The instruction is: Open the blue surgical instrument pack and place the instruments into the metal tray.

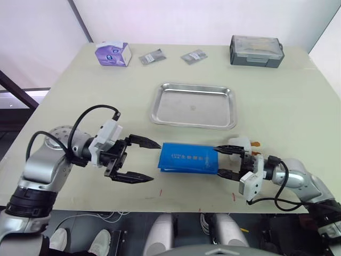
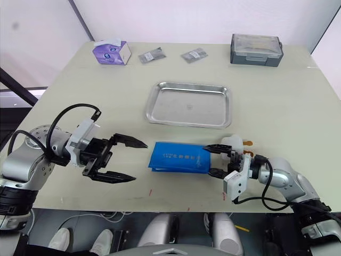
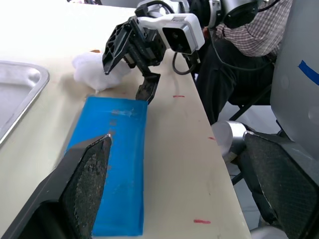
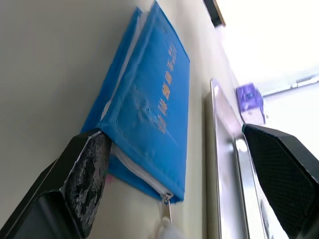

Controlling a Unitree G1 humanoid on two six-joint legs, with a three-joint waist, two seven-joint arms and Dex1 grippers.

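A pale bench (image 1: 298,106) is set against light walls, with its far edge lined by a purple-white tissue box (image 1: 113,54), two small grey packets (image 1: 152,56) and a grey lidded box (image 1: 256,50). The metal tray (image 1: 194,105) is seen empty near the middle of the bench, with bare surface all around its raised rim. The blue pouch (image 1: 189,158) is laid flat and closed between the tray and the near edge, just apart from the tray's near rim and close to the bench's front edge. In the right wrist view its zipper pull (image 4: 166,211) is seen at the corner toward the right gripper.

The left gripper (image 1: 143,160) is held just beside the pouch's left end, its jaws spread wide and holding nothing. The right gripper (image 1: 222,161) is placed at the pouch's right end, jaws parted around that edge; whether the fabric is touched cannot be told. A white crumpled object (image 3: 99,74) is seen on the bench just behind the right gripper. Open bench is left to either side of the pouch and between the tray and the far row.
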